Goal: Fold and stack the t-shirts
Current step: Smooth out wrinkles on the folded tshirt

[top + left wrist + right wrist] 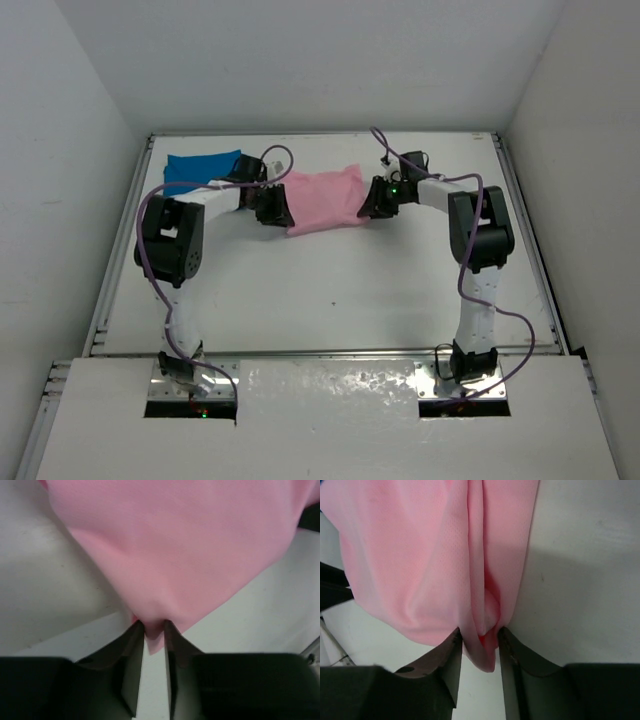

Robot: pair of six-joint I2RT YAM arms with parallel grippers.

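1. White walls [60, 150] close in on three sides of the white table [330, 300] you are working on, with both arm bases at its near edge.
2. You have the light pink cloth t-shirt [325, 200] on the far half of the table, near the middle, bunched into a rough rectangle between the two claws.
3. Your left gripper [154, 630] is at the shirt's left edge, its fingers pressed onto a small fold of pink cloth; the fabric fans out wide from that pinch.
4. Your right gripper [479, 640] is at the shirt's right edge, also pinching the pink cloth, with several gathered layers caught between its fingers.
5. You can see the bright blue folded cloth t-shirt [200, 167] lying flat at the far left of the table, apart from the pink one; the left arm crosses its right end.
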